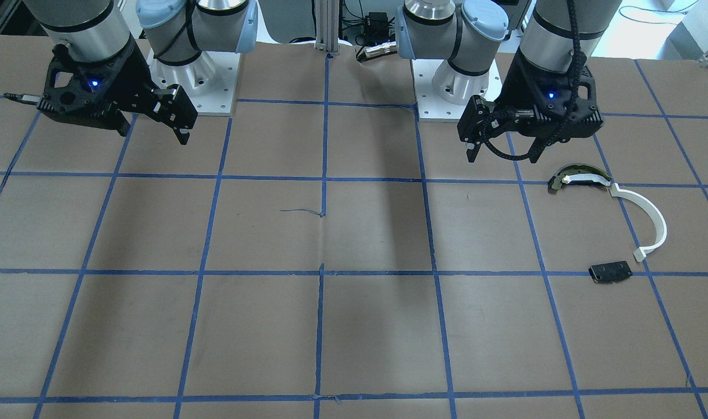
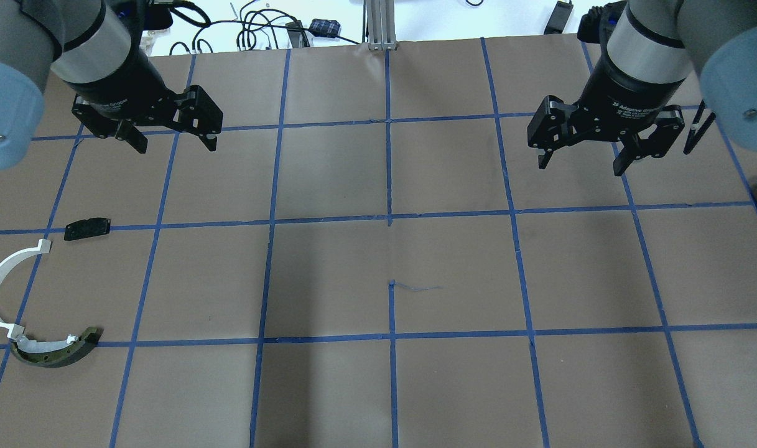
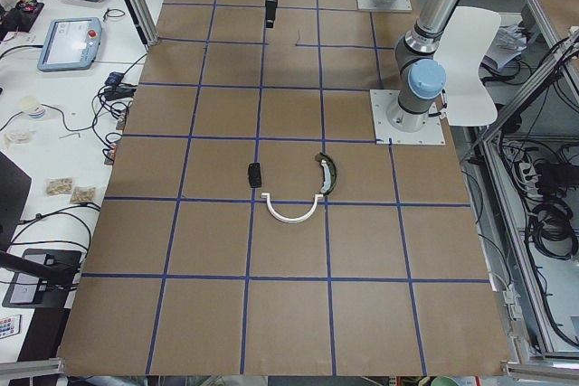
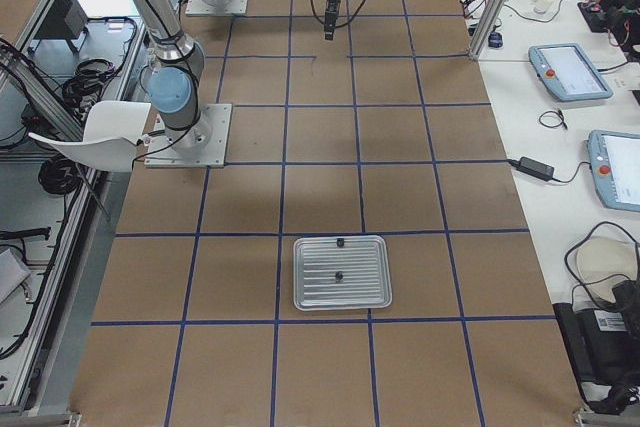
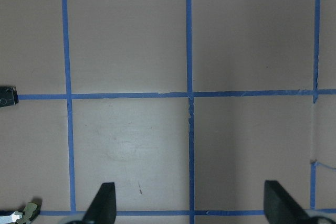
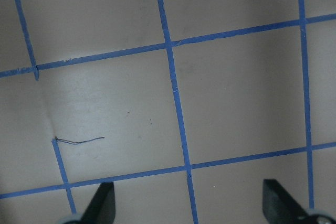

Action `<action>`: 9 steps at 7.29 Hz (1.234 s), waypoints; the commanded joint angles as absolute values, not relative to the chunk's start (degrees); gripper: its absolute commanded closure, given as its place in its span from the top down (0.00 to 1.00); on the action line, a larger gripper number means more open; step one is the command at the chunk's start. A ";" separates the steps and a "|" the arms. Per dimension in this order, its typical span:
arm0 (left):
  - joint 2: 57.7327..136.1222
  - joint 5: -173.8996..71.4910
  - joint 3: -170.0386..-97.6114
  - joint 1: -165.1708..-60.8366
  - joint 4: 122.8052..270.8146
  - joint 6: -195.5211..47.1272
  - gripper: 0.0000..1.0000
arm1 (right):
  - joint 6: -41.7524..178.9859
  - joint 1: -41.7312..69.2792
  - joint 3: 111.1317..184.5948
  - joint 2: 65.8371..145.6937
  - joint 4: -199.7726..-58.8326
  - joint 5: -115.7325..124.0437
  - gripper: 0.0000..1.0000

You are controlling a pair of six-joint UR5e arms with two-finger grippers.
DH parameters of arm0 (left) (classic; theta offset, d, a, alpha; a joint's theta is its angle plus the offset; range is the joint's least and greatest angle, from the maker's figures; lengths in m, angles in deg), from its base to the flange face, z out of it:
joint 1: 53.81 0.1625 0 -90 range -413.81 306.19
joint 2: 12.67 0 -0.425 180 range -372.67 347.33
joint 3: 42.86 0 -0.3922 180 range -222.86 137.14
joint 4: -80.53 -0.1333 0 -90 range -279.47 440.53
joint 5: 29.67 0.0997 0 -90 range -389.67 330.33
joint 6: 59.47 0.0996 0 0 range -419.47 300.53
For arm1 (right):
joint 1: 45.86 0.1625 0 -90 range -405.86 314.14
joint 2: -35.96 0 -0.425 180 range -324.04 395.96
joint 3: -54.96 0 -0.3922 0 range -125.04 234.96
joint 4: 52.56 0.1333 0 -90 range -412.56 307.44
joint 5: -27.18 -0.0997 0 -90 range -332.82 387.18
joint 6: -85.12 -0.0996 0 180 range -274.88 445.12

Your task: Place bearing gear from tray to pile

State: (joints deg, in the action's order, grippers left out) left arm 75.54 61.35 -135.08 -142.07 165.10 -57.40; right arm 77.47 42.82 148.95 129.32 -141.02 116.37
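- Hovering above the desk [image 2: 453, 261], the left end effector [image 2: 176, 147] and right end effector [image 2: 580, 168] gaped wide, empty.
- The tray [image 4: 360, 292], carrying two small dark parts [image 4: 338, 275], lay well apart from the right end effector.
- The pile [image 2: 51, 356] lay near the left end effector.

Left arm [image 2: 98, 43] and right arm [image 2: 652, 37] are silver-grey tubes with pale blue joint caps [image 2: 5, 99]. Left pincer [image 2: 176, 146] and right pincer [image 2: 580, 167] are black, with a small blue light [image 1: 93, 83] near each.
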 commanded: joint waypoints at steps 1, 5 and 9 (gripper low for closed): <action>75.66 61.38 -134.10 -141.53 165.52 -57.36 1.00 | 77.47 42.82 149.00 129.39 -140.89 117.00 1.00; 75.66 61.30 -134.17 -141.17 165.61 -57.36 1.00 | 77.47 42.74 149.62 128.86 -140.80 117.44 1.00; 75.58 61.12 -134.44 -141.17 165.52 -57.36 1.00 | 78.35 42.21 149.70 128.68 -140.80 117.62 1.00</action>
State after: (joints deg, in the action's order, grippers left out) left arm 75.61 61.25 -134.37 -141.17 165.55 -57.36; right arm 78.15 42.36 149.69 128.72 -140.78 117.56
